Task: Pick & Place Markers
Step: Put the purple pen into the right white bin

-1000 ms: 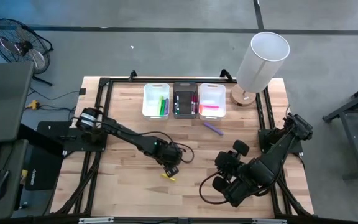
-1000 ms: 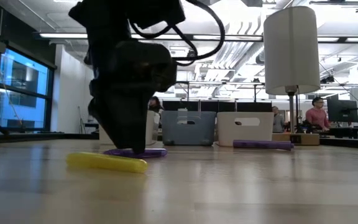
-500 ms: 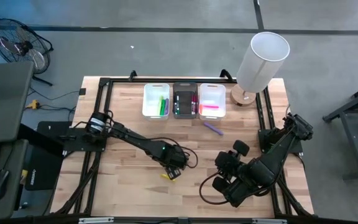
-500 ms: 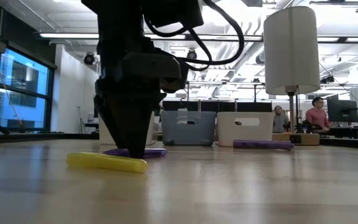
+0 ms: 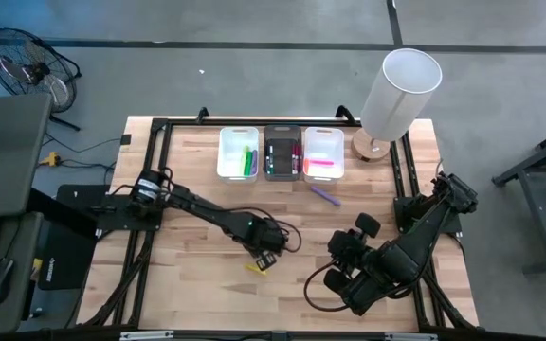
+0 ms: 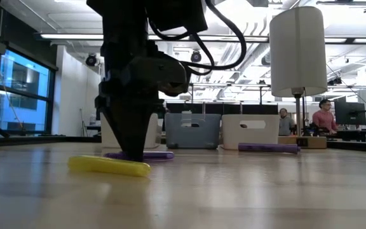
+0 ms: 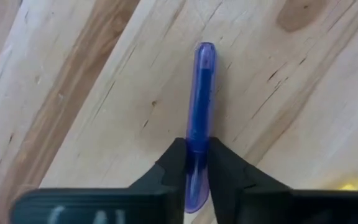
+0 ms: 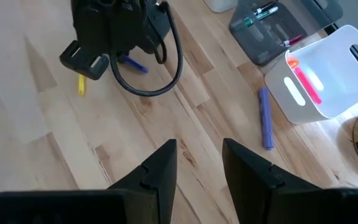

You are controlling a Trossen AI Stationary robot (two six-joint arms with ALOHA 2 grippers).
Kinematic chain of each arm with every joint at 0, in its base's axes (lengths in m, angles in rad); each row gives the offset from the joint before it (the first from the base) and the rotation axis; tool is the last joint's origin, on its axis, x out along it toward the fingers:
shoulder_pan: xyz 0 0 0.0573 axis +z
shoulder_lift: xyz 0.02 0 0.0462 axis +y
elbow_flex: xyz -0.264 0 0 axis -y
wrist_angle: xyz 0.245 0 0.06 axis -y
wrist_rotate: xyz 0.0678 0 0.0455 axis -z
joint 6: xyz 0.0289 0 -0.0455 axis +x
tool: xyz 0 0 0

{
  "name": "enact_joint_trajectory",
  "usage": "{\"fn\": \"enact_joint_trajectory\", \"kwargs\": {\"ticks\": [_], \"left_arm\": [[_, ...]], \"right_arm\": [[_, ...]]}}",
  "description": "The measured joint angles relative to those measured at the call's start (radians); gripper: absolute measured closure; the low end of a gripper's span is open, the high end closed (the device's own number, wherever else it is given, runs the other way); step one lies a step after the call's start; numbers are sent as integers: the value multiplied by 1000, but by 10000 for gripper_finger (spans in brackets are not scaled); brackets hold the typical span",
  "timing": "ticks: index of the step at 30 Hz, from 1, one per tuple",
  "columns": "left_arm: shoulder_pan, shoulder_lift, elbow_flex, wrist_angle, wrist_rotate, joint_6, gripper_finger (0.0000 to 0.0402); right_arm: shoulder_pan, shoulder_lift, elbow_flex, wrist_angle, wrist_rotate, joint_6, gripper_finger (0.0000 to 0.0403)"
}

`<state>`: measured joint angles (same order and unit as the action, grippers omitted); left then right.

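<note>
Because the left gripper [image 7: 196, 163] is pinching the purple marker [image 7: 200, 106] close to one end, with most of the barrel sticking out beyond the fingertips, the pen is likely to be swinging or slipping once it is lifting off the table [image 5: 188, 294]. It is lying flat near the table's middle, toward the front edge, and the yellow marker [image 5: 258, 269] is resting just beside it, so a dragging fingertip risks knocking that one away. Another purple marker [image 5: 323, 195] is lying near the white bin [image 5: 323, 154] by the back edge. Meanwhile the right gripper [image 8: 197, 163] is waiting over the front right part of the table, its fingers standing apart and holding nothing.
</note>
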<state>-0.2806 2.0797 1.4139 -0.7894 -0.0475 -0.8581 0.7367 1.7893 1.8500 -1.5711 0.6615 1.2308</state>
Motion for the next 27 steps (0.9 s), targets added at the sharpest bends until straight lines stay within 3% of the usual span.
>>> {"fn": "enact_joint_trajectory", "kwargs": {"ticks": [10,17,27], "left_arm": [[2,-17,20,-25,34,96,373],[-1,-61,99,-55,-83,201,373],[5,-148,238,-85,-217,321,373]], "right_arm": [[23,-11,0,0,29,14,285],[110,-19,0,0,256,27,285],[124,-19,0,0,345,48,285]]}}
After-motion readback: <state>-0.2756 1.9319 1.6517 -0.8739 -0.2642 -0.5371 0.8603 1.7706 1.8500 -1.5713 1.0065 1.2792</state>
